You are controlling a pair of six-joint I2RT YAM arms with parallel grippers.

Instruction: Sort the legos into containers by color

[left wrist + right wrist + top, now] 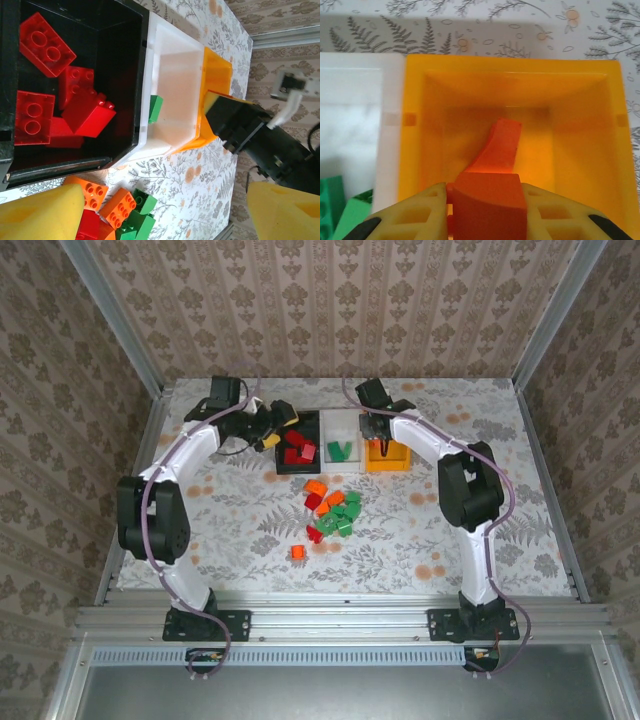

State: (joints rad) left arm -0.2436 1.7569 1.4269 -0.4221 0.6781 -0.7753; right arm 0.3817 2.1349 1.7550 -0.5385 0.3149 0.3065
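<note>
Hovering right gripper (487,212) directly over small orange-yellow plastic bin (515,64), jaws clamping small orange plastic brick (490,197) for a colour-matched drop. Holding left gripper (278,426) spread wide, empty, above black plastic bin (142,75) of red bricks (42,45); loose mixed bricks (335,512) lying base-side of both.

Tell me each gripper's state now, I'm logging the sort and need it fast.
Left gripper: open, holding nothing, near the black bin.
Right gripper: shut on an orange brick, over the orange bin.
</note>
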